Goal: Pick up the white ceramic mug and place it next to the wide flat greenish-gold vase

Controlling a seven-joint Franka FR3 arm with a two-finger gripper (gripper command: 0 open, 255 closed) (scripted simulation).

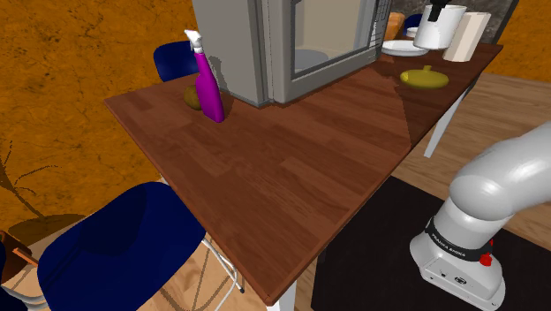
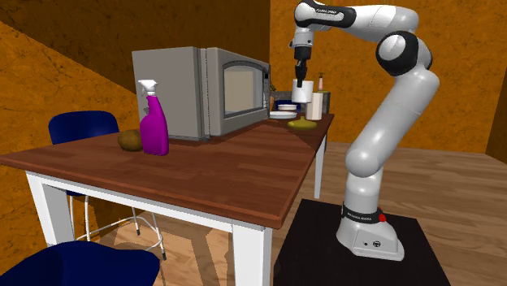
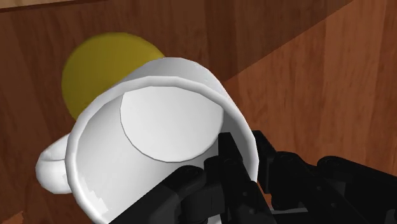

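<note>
Orange-brown walls close in around a wooden desk (image 1: 291, 194) that carries a grey microwave (image 1: 265, 44) and a purple spray bottle (image 1: 208, 84). At the desk's far end, the pincer (image 1: 435, 11) is clenched on the white mug (image 1: 439, 26) and holds it in the air, off the wood. The flat yellow-green vase (image 1: 424, 77) lies on the desk just below and slightly to one side of it.

The wrist view looks down into the mug (image 3: 159, 146). One black finger sits inside the bowl and the other outside, pinching the wall at the rim. The handle (image 3: 51, 168) sticks out on the opposite side, and the vase (image 3: 105, 70) shows beyond the mug's edge.

The mug looks rigid and smooth. It is likely slick under the pads, light enough to carry, and liable to chip if dropped or knocked. A rim pinch holds it off-centre, so it may swing or slip. Lowering slowly onto bare wood beside the vase, rather than onto it, seems wise.
</note>
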